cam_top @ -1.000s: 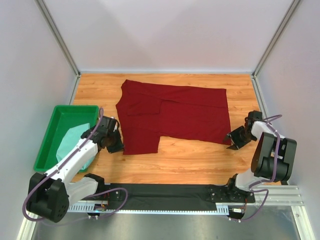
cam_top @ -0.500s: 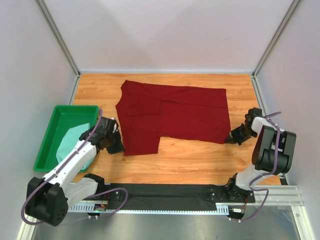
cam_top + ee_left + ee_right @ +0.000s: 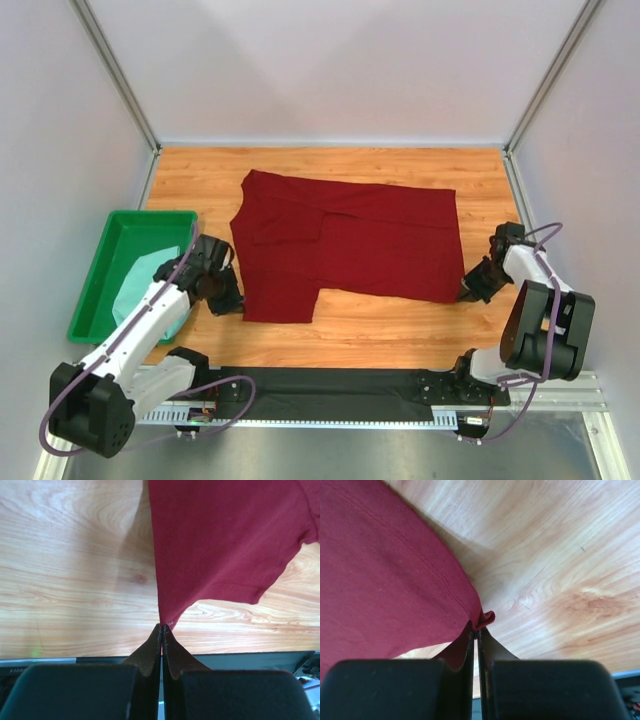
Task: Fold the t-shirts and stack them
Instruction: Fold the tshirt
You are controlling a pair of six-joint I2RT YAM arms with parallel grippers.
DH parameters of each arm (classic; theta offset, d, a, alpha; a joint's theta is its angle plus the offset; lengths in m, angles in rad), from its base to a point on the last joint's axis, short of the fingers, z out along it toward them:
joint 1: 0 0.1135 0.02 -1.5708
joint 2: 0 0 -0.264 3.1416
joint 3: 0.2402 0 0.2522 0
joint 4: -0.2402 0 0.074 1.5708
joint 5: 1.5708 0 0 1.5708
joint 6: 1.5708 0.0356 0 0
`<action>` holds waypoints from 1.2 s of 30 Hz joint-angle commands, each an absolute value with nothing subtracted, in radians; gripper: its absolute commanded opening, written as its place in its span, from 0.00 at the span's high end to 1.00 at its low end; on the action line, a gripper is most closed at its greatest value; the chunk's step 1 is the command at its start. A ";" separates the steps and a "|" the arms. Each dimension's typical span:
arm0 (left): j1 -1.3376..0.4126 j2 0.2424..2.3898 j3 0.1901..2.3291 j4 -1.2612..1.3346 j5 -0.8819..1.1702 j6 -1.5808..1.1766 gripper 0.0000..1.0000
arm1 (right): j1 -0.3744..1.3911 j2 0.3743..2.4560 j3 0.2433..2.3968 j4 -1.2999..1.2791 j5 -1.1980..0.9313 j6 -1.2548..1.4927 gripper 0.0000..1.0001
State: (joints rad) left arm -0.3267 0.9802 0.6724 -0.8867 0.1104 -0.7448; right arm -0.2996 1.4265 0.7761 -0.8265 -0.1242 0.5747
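The maroon t-shirt lies spread on the wooden table, partly folded. My left gripper is shut on its near left corner; the left wrist view shows the cloth pinched at my gripper's tips. My right gripper is shut on the shirt's near right corner; the right wrist view shows the hem bunched between my gripper's tips. The mint green t-shirt lies crumpled in the green tray at the left.
White walls with metal posts enclose the table on three sides. A black strip and the arm rail run along the near edge. Bare wood lies in front of the shirt.
The right gripper has closed in on the shirt's near right corner and gripped it. Both grippers have drawn the shirt's near edge slightly toward the front; the left arm shifted a little nearer.
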 commanded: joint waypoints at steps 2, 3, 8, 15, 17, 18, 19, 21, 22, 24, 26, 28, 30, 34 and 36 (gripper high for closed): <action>-0.330 1.072 0.802 -0.891 0.054 -0.727 1.00 | -0.301 1.446 0.903 -0.867 -0.084 0.500 1.00; -0.330 1.104 0.871 -0.884 0.054 -0.697 1.00 | -0.301 1.457 0.931 -0.870 -0.086 0.494 1.00; -0.330 1.419 1.185 -0.873 0.023 -0.603 1.00 | -0.295 1.632 1.158 -0.884 -0.123 0.494 1.00; -0.328 1.815 1.763 -0.933 -0.044 -0.534 1.00 | -0.268 1.842 1.414 -0.873 -0.179 0.546 1.00; -0.318 1.917 1.854 -0.959 -0.066 -0.531 1.00 | -0.267 1.884 1.463 -0.888 -0.189 0.548 1.00; -0.313 1.945 1.926 -0.972 -0.074 -0.537 1.00 | -0.267 1.922 1.506 -0.893 -0.193 0.546 1.00; -0.299 1.966 1.952 -0.980 -0.069 -0.543 1.00 | -0.265 1.937 1.526 -0.906 -0.196 0.545 1.00; -0.285 2.006 1.989 -0.960 -0.057 -0.558 1.00 | -0.265 1.966 1.555 -0.911 -0.202 0.543 1.00; -0.278 2.013 1.994 -0.953 -0.054 -0.564 1.00 | -0.264 1.991 1.581 -0.914 -0.206 0.540 1.00; -0.259 2.026 2.008 -0.931 -0.048 -0.578 1.00 | -0.264 2.011 1.604 -0.922 -0.207 0.537 1.00; -0.250 2.034 2.017 -0.916 -0.031 -0.584 1.00 | -0.262 2.039 1.626 -0.925 -0.213 0.534 0.99; -0.239 2.039 2.034 -0.891 -0.015 -0.583 1.00 | -0.262 2.065 1.647 -0.930 -0.225 0.532 1.00; -0.236 2.046 2.061 -0.868 -0.006 -0.574 1.00 | -0.262 2.078 1.661 -0.937 -0.215 0.526 1.00; -0.236 2.063 2.095 -0.836 0.021 -0.564 1.00 | -0.261 2.098 1.686 -0.945 -0.202 0.523 1.00; -0.235 2.089 2.121 -0.842 0.025 -0.569 1.00 | -0.261 2.117 1.695 -0.945 -0.207 0.525 1.00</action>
